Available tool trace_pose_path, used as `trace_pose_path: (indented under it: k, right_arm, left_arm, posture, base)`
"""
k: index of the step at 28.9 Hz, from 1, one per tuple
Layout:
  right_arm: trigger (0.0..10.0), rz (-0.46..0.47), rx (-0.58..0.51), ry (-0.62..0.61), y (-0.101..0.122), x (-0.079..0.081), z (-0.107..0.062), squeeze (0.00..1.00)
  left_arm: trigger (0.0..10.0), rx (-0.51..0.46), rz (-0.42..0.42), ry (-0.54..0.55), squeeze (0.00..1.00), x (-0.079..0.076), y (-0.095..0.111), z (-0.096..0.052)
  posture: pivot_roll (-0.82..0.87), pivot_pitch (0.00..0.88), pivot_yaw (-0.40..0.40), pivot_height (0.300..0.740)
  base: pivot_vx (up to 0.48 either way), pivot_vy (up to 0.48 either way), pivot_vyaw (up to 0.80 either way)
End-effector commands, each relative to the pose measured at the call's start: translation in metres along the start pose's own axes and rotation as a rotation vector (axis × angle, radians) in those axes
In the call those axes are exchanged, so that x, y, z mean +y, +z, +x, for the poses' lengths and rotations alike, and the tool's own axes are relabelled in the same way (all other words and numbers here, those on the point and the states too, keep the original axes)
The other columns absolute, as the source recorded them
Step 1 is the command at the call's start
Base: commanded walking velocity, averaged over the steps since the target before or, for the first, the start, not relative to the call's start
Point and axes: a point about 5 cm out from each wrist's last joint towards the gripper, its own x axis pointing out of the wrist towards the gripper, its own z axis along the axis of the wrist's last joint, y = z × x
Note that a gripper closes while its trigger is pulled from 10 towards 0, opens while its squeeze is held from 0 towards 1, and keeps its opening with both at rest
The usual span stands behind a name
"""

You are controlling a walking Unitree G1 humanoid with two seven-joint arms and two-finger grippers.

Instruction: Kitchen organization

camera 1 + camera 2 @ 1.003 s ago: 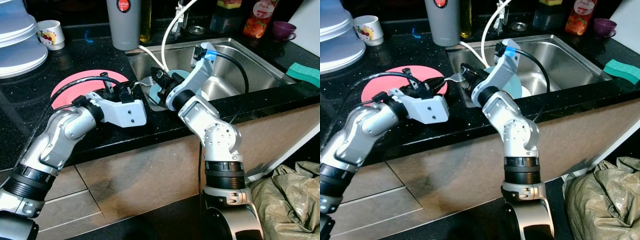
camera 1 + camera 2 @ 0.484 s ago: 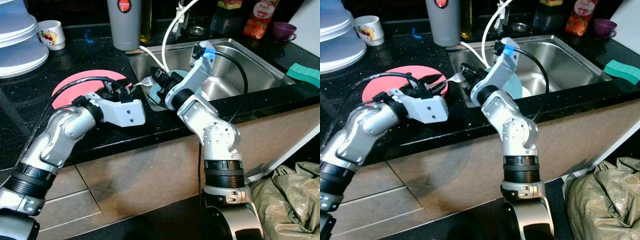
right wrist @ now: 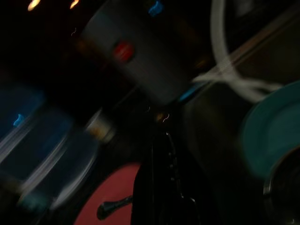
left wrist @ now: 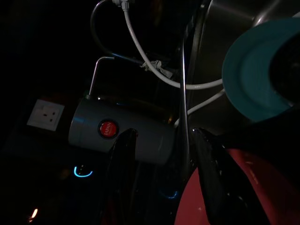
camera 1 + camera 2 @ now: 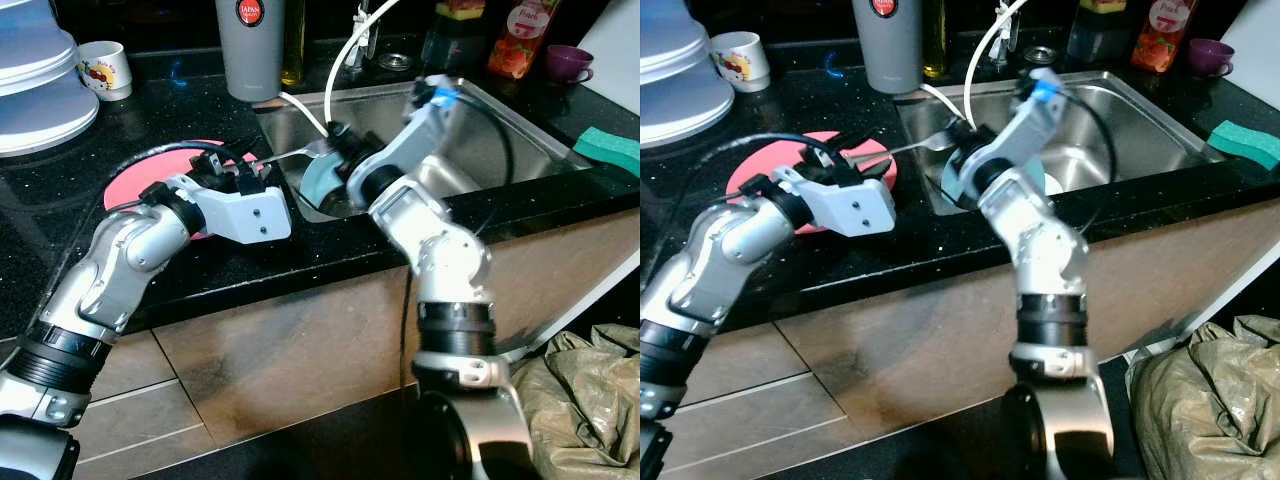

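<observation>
Slim silver fork [image 5: 300,153], seemingly clamped by right hand [image 5: 335,140]; left hand [image 5: 236,168] fingers apart over pink plate [image 5: 135,180].

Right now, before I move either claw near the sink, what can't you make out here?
- Right claw: right wrist view dark and blurred; whether it grips the fork is unclear.
- Left claw: fingers apart around the fork handle; contact unclear in the dark left wrist view.
- Teal plate: mostly hidden behind the right arm.
- Pink plate: partly covered by the left arm.
</observation>
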Motion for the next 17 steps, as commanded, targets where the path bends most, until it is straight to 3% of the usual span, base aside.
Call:
trace_pose_path:
  k: [1, 4, 7, 8, 9, 10, 12, 14, 15, 16, 17]
  right_arm:
    - [0.0, 0.072, -0.129, -0.11, 0.028, -0.022, 0.002, 0.0]
    - [0.0, 0.058, -0.208, -0.174, 0.047, -0.036, 0.0, 0.0]
    - [0.0, -0.119, -0.27, -0.217, 0.06, -0.04, -0.002, 0.0]
    - [0.0, -0.119, -0.27, -0.217, 0.06, -0.04, -0.002, 0.0]
    - [0.0, -0.215, -0.279, -0.222, 0.06, -0.038, -0.002, 0.0]
    - [0.0, -0.339, -0.272, -0.214, 0.054, -0.035, 0.0, 0.0]
    - [0.0, -0.367, -0.266, -0.211, 0.052, -0.034, 0.001, 0.0]
    - [0.0, -0.474, -0.235, -0.196, 0.037, -0.029, 0.004, 0.0]
    - [0.0, -0.474, -0.235, -0.196, 0.037, -0.029, 0.004, 0.0]
    - [0.0, -0.539, -0.224, -0.18, 0.028, -0.026, 0.007, 0.0]
    - [0.0, -0.539, -0.224, -0.18, 0.028, -0.026, 0.007, 0.0]
  left_arm:
    - [10.0, 0.024, 0.025, -0.006, 0.0, 0.003, -0.003, -0.006]
    - [10.0, 0.033, 0.025, -0.014, 0.0, 0.002, -0.004, -0.008]
    - [10.0, 0.046, 0.015, -0.024, 0.0, 0.0, -0.005, -0.011]
    - [10.0, 0.046, 0.015, -0.024, 0.0, 0.0, -0.005, -0.011]
    - [10.0, 0.057, -0.022, -0.016, 0.0, -0.001, -0.006, -0.011]
    - [10.0, 0.081, -0.115, 0.009, 0.0, -0.002, -0.009, -0.011]
    - [10.0, 0.089, -0.149, 0.017, 0.0, -0.002, -0.01, -0.01]
    - [10.0, 0.092, -0.345, 0.092, 0.0, 0.002, -0.01, -0.001]
    - [10.0, 0.092, -0.345, 0.092, 0.0, 0.002, -0.01, -0.001]
    - [10.0, 0.084, -0.426, 0.126, 0.0, 0.006, -0.01, 0.007]
    - [10.0, 0.084, -0.426, 0.126, 0.0, 0.006, -0.01, 0.007]
  posture:
    - [0.06, 0.141, -0.03, 0.74]
    - [0.07, 0.14, -0.029, 0.74]
    - [0.06, 0.136, -0.027, 0.74]
    - [0.06, 0.136, -0.027, 0.74]
    - [0.06, 0.137, -0.026, 0.74]
    - [0.06, 0.138, -0.023, 0.74]
    - [0.06, 0.138, -0.023, 0.74]
    - [0.06, 0.143, -0.021, 0.74]
    - [0.06, 0.143, -0.021, 0.74]
    - [0.06, 0.147, -0.019, 0.74]
    - [0.06, 0.147, -0.019, 0.74]
  base:
    - [0.0, 0.0, 0.0]
    - [0.0, 0.0, 0.0]
    - [0.0, 0.0, 0.0]
    - [0.0, 0.0, 0.0]
    - [0.0, 0.0, 0.0]
    - [0.0, 0.0, 0.0]
    - [0.0, 0.0, 0.0]
    - [0.0, 0.0, 0.0]
    - [0.0, 0.0, 0.0]
    - [0.0, 0.0, 0.0]
    - [0.0, 0.0, 0.0]
